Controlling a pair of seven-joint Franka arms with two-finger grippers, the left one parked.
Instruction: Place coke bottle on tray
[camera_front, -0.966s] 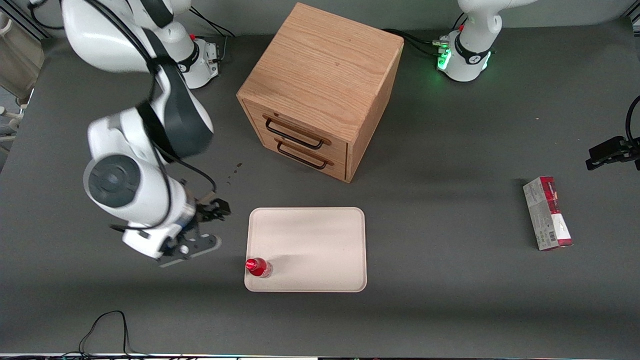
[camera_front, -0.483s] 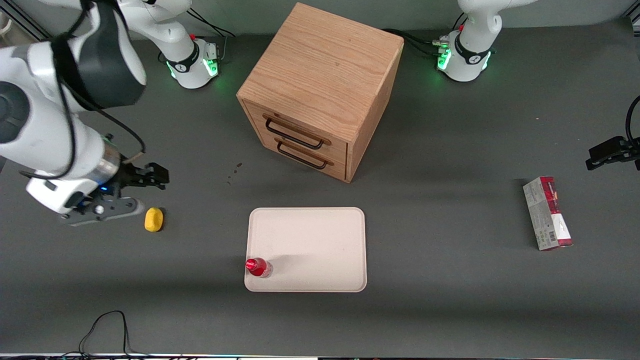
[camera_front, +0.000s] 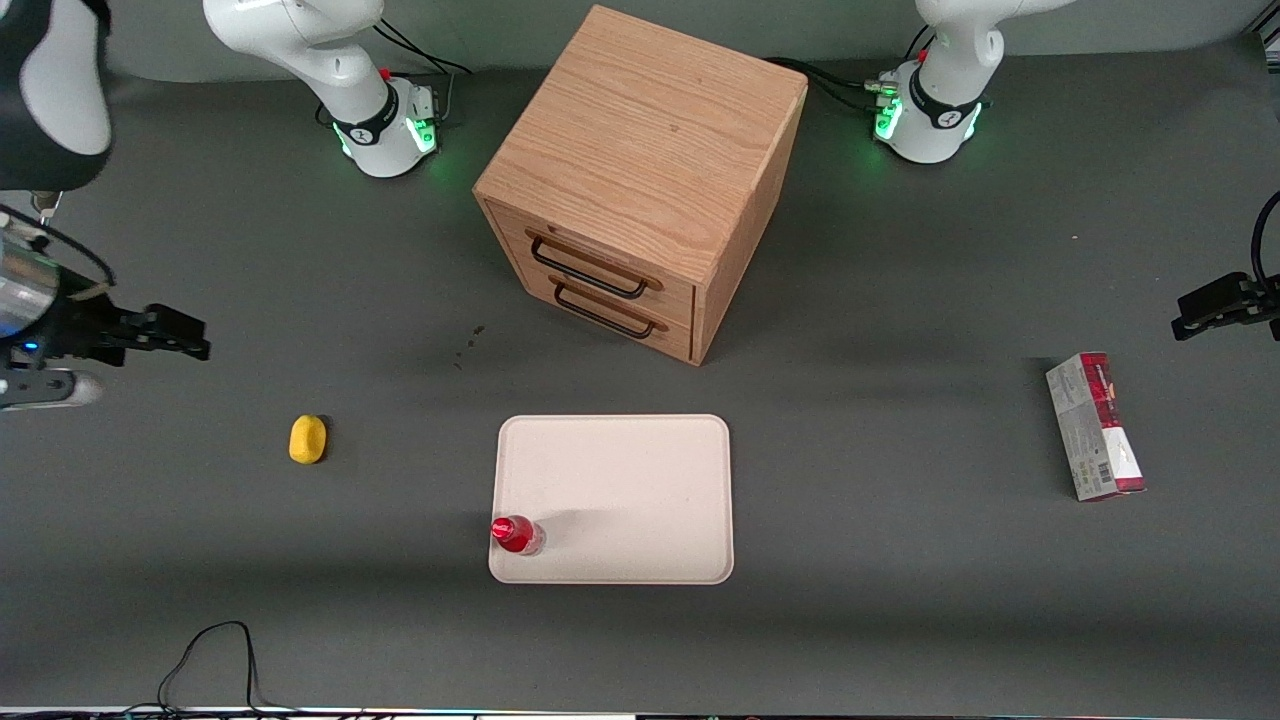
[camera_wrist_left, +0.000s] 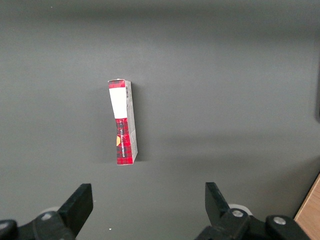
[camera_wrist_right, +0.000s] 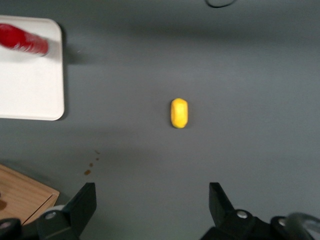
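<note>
The coke bottle (camera_front: 516, 534), red with a red cap, stands upright on the beige-pink tray (camera_front: 640, 480), in the tray's corner nearest the front camera on the working arm's side. It also shows in the right wrist view (camera_wrist_right: 22, 40), on the tray (camera_wrist_right: 30, 85). My right gripper (camera_front: 185, 342) is open and empty, raised above the table well off toward the working arm's end, far from the tray. In the right wrist view the gripper (camera_wrist_right: 152, 200) has its jaws wide apart with nothing between them.
A small yellow lump (camera_front: 308, 439) lies on the table between gripper and tray, also in the right wrist view (camera_wrist_right: 179, 112). A wooden two-drawer cabinet (camera_front: 640, 180) stands farther from the camera than the tray. A red-and-grey carton (camera_front: 1095, 426) lies toward the parked arm's end.
My right arm has swung up and away from the tray toward the working arm's end of the table, uncovering the yellow lump. The bottle has stayed standing on the tray.
</note>
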